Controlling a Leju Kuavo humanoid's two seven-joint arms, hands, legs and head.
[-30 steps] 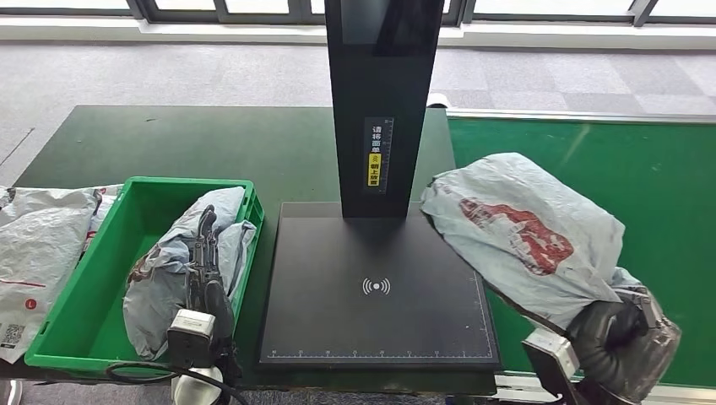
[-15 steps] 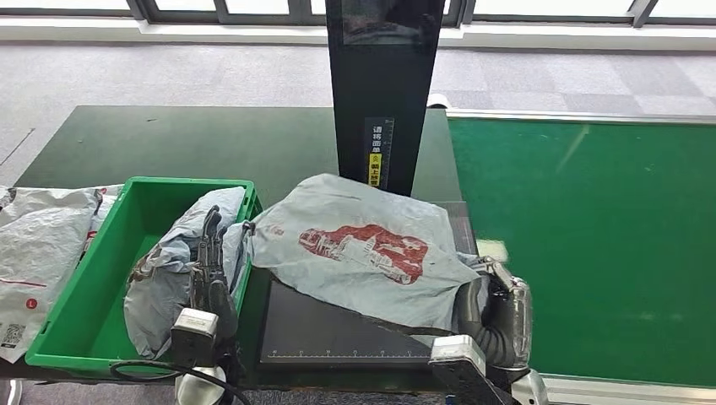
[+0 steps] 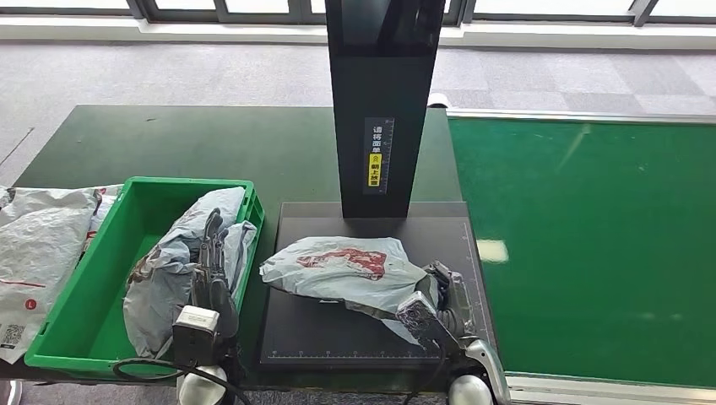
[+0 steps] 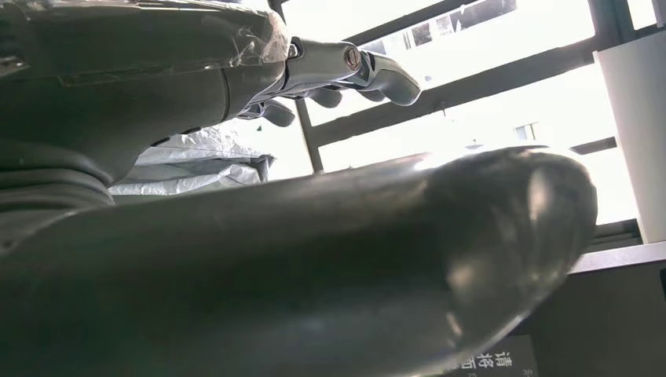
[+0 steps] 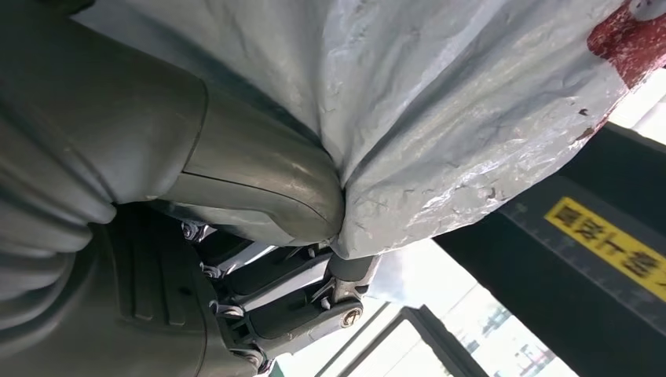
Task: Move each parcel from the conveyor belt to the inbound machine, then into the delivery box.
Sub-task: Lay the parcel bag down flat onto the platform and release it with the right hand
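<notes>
Your right hand [image 3: 446, 297] holds the soft grey plastic parcel with the red picture [image 3: 342, 268], and its thumb [image 5: 259, 184] and fingers [image 5: 302, 294] pinch the crinkly bag between them. You can see that parcel lying on the flat black plate of the inbound machine [image 3: 338, 337], in front of the tall black post [image 3: 382, 101]. Your left hand [image 3: 209, 270] is over the green plastic box [image 3: 76, 325], right by another grey bag parcel [image 3: 169, 270] inside it, fingers stretched out and apart, gripping nothing. You also have the green conveyor belt [image 3: 591, 245] on the right and white bags [image 3: 38, 245] left of the box.
</notes>
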